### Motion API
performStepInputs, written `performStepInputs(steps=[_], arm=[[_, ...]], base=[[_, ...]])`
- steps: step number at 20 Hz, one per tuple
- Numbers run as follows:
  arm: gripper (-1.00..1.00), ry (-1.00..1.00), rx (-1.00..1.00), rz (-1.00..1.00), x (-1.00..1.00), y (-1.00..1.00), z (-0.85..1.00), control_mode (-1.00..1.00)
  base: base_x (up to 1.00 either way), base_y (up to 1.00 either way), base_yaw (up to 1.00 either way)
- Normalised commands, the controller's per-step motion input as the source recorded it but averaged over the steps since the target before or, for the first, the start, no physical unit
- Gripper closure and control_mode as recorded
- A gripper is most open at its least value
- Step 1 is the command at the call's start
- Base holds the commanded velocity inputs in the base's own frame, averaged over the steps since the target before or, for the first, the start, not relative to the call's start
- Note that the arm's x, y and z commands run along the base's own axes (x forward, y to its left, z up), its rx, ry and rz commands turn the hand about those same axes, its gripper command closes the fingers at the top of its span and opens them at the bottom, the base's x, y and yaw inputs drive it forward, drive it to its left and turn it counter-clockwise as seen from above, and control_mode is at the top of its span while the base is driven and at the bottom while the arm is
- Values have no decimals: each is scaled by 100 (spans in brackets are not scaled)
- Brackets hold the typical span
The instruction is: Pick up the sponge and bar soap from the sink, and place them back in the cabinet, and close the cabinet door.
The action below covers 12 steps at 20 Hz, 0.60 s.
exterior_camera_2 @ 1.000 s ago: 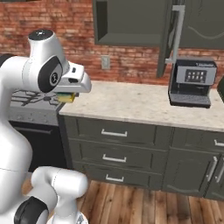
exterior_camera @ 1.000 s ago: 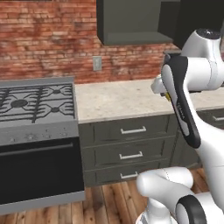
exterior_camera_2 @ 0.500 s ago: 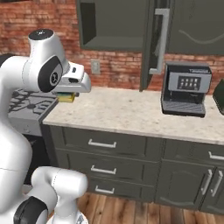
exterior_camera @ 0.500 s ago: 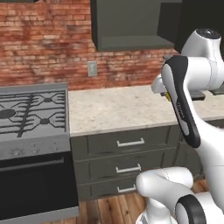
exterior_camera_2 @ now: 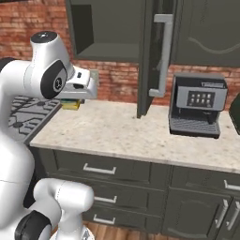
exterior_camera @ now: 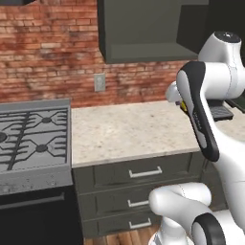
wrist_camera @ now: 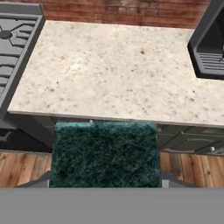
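I am holding the sponge between the fingers, which are clamped on its two sides; in the hand view its dark green face is turned toward the camera. In the right base view the sponge is showing as a yellow sliver under the hand, hanging above the left end of the worktop, close to the stove. The speckled worktop is lying bare below the hand, with the stove on one side and a coffee machine on the other.

The cabinet is sitting up on the brick wall, above and beyond the hand, its shelf dark inside. The cabinet door is standing open, edge-on toward me, with its long silver handle facing out, between the opening and the coffee machine. Drawers are running below the worktop. In the left base view my own arm is blocking the cabinet's right side.
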Motion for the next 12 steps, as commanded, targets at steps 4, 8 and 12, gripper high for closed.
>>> performStepInputs(steps=[4, 8, 12], arm=[[100, 0, 0, 0, 0, 0, 0, 100], [100, 0, 0, 0, 0, 0, 0, 100], [100, 0, 0, 0, 0, 0, 0, 100]], base=[[35, -34, 0], [15, -40, 2], [12, -31, 3]])
